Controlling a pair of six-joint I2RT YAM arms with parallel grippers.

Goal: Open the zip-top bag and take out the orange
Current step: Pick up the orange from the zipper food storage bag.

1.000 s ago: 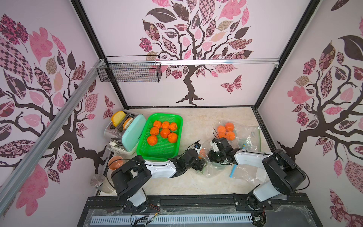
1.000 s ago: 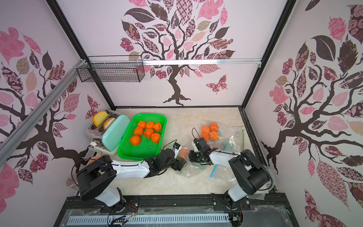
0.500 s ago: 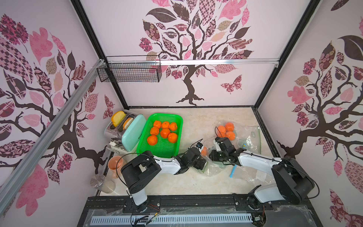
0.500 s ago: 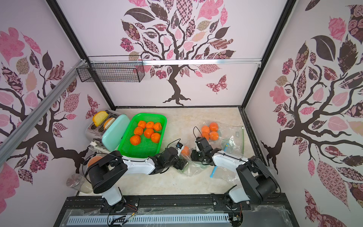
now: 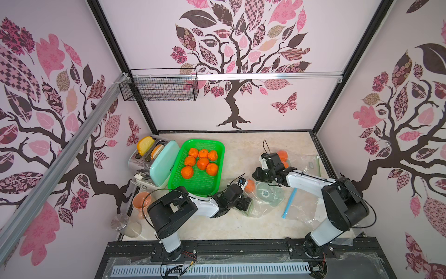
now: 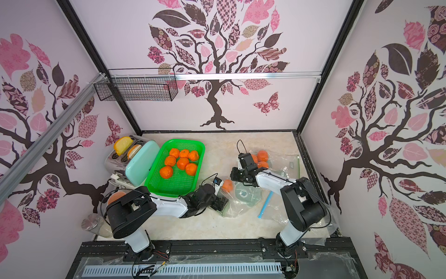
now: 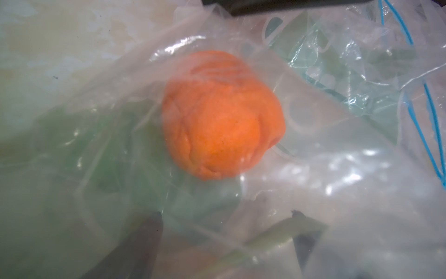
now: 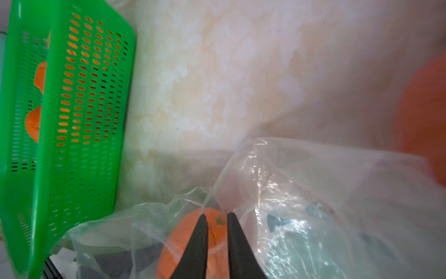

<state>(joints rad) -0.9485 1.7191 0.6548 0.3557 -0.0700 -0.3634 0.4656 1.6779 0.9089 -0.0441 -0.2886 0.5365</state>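
Nearest the arm bases, low in the middle of both top views, the left pincer (image 5: 245,205) is pushed into the crumpled zip-top bag (image 5: 266,201) on the tabletop (image 5: 241,149). In the left wrist view its two dark fingers (image 7: 144,244) stand wide apart at the bottom edge, open and holding nothing. Clear film is draped over them, and a green strip (image 7: 280,235) crosses between.

Just beyond, the orange (image 7: 222,116) sits in the bag, hazy through plastic at the centre of that view. In a top view it shows (image 5: 251,186) just above and right of the left pincer. Whether the fingers are inside the bag's mouth or under a layer of film I cannot tell.

Past the orange, the right pincer (image 8: 216,215) points down at it, its jaws drawn close with a narrow slit. Film runs up to the tips, but I cannot tell whether any is pinched.

In my judgement several things could go wrong:
- **Grabbing plastic:** if film lies between fingers and fruit, closing would catch plastic too and drag the whole bag.
- **Rolling:** the round orange could roll deeper when nudged.
- **Mouth closing:** if the right pincer has no hold, the mouth may sag shut.
- **Collision:** the two pincers are close together and could knock.

Farther up the frame, the green basket (image 5: 222,164) holds loose oranges (image 5: 202,163). A second bag (image 5: 301,161) with oranges lies at the upper right of the tabletop.
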